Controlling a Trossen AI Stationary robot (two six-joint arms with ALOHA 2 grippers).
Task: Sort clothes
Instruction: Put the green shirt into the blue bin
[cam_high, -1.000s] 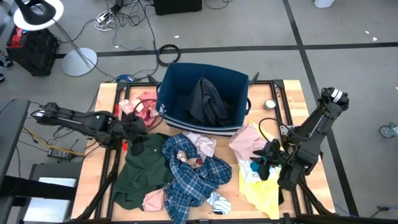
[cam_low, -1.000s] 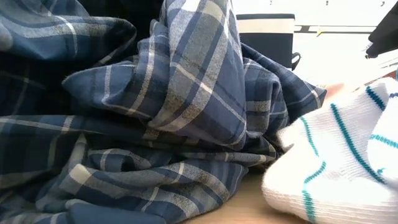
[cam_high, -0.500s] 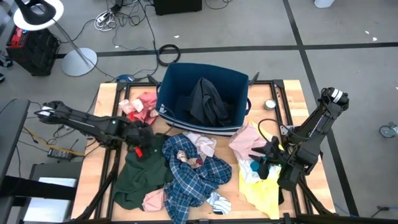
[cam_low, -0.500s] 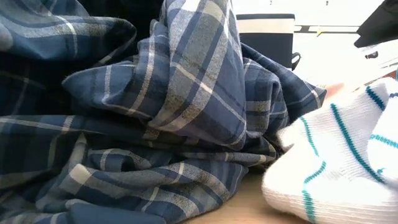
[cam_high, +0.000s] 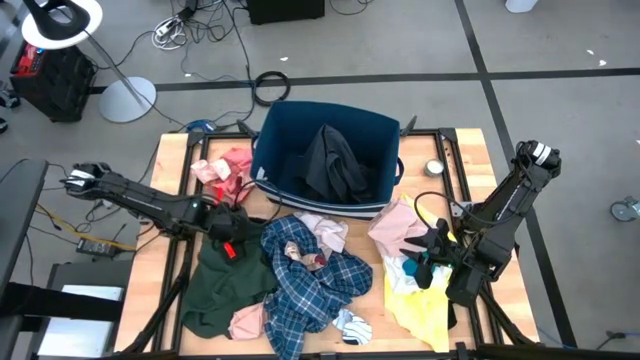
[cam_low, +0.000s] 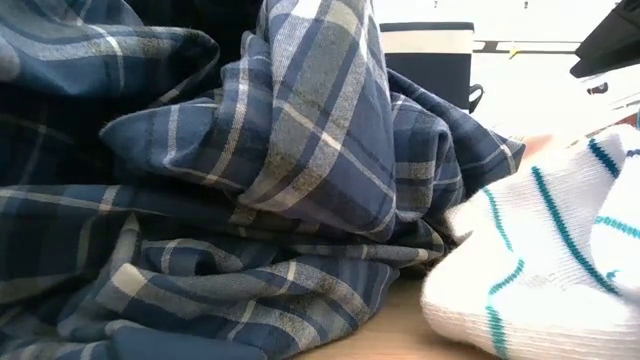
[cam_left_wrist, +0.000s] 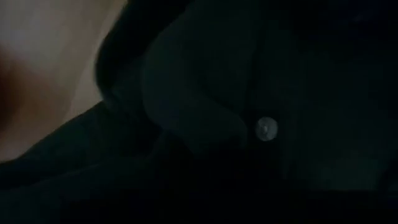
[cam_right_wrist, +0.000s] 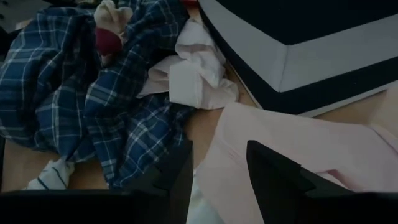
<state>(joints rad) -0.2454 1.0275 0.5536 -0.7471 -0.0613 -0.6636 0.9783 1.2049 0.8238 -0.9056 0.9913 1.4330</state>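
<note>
The clothes lie heaped on the table's near half. A dark green shirt (cam_high: 222, 285) lies left of a blue plaid shirt (cam_high: 312, 282) (cam_low: 250, 170). A pink piece (cam_high: 400, 226) (cam_right_wrist: 292, 143) and a yellow shirt (cam_high: 422, 306) lie on the right. A black top (cam_high: 335, 165) sits in the navy bin (cam_high: 275, 135). My left gripper (cam_high: 240, 225) is shut at the green shirt's far edge. My right gripper (cam_high: 420, 262) (cam_right_wrist: 217, 177) hovers open over the pink piece. My left gripper points steeply down from the table's left, low at the dark green shirt's far edge (cam_high: 246, 236). Its own body hides the fingers in the high view. Its wrist view is filled with dark cloth bearing a small button (cam_left_wrist: 266, 128). The shirt lies on the table.
A red-and-pink piece (cam_high: 228, 168) lies left of the bin. A white-pink piece (cam_high: 322, 230) (cam_right_wrist: 196, 71) sits before the bin. A white sock with teal stripes (cam_high: 352, 325) (cam_low: 540, 260) and another pink piece (cam_high: 245, 320) lie near the front edge. A small round tin (cam_high: 434, 168) stands far right.
My left gripper has gone toward the table's right and near edges, from beside the red-and-pink piece to the green shirt's far edge. My right arm has kept still.
</note>
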